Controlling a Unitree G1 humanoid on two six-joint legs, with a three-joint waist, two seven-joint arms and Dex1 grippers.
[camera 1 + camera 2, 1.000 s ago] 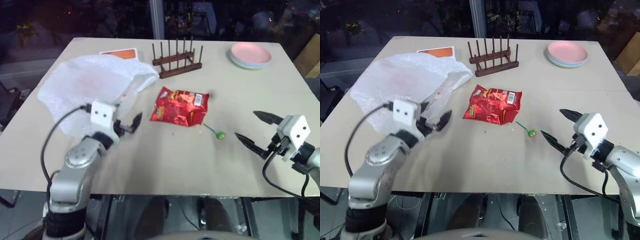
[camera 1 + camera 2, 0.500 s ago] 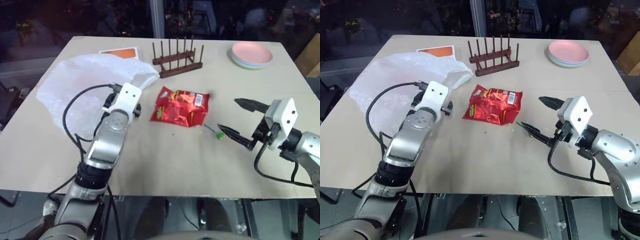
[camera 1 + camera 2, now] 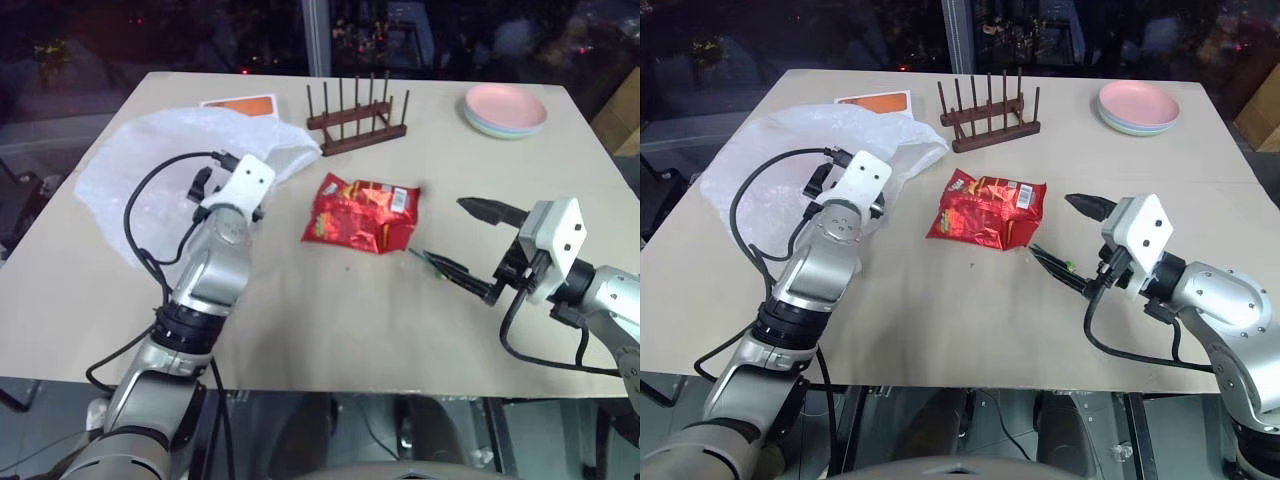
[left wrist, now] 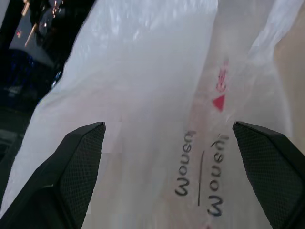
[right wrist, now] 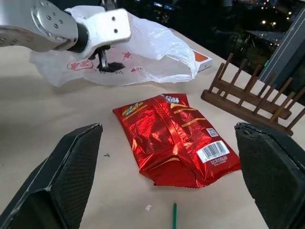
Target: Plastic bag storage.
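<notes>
Right now your left tool (image 4: 167,138) hangs released over the plastic bag (image 3: 150,170), fingers spread wide with the crinkled white film and its red print between them; you cannot tell whether they touch it. Taking the red snack packet (image 3: 360,212) as your marker, the bag lies just to its left on the table (image 3: 330,330), one corner reaching toward the wooden rack (image 3: 356,122) behind the packet. Your right tool (image 3: 465,245) is released too, empty, just right of the packet.
</notes>
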